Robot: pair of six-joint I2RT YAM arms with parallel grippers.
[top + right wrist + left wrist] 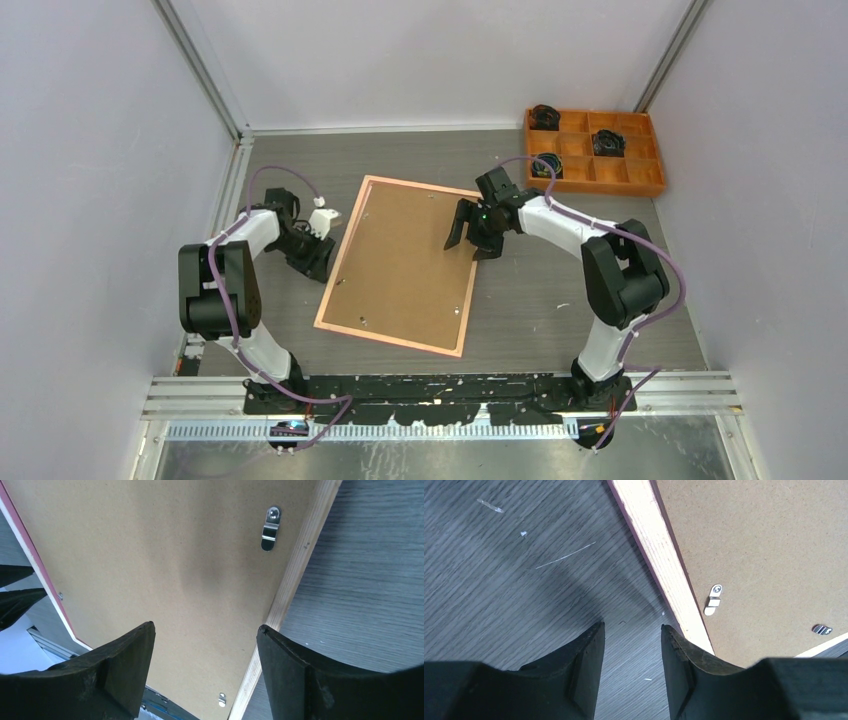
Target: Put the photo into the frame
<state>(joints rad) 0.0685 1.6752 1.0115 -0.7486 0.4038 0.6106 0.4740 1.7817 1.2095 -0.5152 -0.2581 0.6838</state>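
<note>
Two tools flank one thin-bordered rectangular picture frame (pixel 346 251). It lies flat and back-up on the dark grey desk (pixel 540 300), with a plain brown backing board (pixel 405 265) seated inside it. Left of the frame, just beside its tan wooden edge, the left tool (pixel 631 627) hovers with a narrow gap, holding nothing. Over the frame's right edge, the right tool (pixel 205 630) is spread wide and empty. Right of the frame, farther back, sits an orange compartment tray (pixel 595 185).
</note>
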